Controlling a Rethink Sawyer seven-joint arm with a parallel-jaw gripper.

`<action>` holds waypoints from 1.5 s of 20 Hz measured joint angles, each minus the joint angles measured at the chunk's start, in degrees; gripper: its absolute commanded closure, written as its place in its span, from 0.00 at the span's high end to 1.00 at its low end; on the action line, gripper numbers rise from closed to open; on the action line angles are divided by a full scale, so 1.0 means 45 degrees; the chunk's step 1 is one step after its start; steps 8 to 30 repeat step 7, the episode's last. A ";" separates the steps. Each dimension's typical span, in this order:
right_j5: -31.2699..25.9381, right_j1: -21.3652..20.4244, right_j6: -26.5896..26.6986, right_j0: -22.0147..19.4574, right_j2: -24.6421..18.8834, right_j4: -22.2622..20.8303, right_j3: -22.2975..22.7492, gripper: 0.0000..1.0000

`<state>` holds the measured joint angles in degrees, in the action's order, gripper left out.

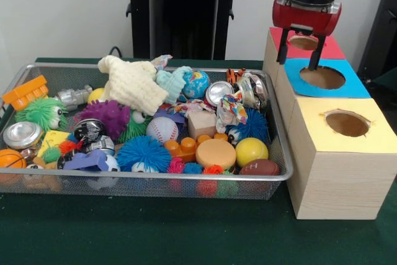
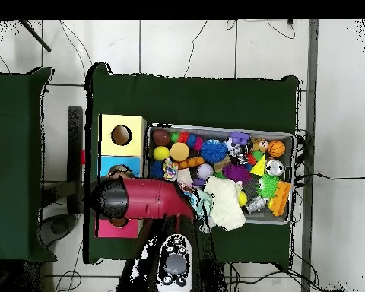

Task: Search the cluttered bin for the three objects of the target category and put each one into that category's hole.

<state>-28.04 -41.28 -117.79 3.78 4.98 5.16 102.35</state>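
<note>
Silver-mesh cluttered bin (image 1: 282, 177) lies lengthwise across table; tool (image 1: 302, 52) open.

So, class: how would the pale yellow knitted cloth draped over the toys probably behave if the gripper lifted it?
The pale yellow knitted cloth sags over the toys beneath, so it is probably floppy. It looks soft and light, likely to stretch or snag rather than roll.

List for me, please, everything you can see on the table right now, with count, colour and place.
cluttered bin: one, silver mesh, on the green table, beside the boxes.
Spiky balls: several; blue, purple, green; in the bin.
Baseball: one, white, bin centre.
Yellow ball: one, near the boxes.
Cloth: one, cream, at the far rim.
Boxes: three wooden, tops yellow, blue, red, one hole each.
Gripper: one, red and black; fingers open, above the red and blue tops.
</note>
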 measured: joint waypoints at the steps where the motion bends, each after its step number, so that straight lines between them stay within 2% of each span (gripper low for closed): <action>1: 0.0129 0.0028 0.0000 -0.0117 0.0000 0.0000 0.0007 1.00; 7: 0.0930 0.0173 0.0000 -0.0601 0.0004 0.0000 0.0064 1.00; 30: 0.0930 0.0173 0.0000 -0.0601 0.0004 0.0000 0.0064 1.00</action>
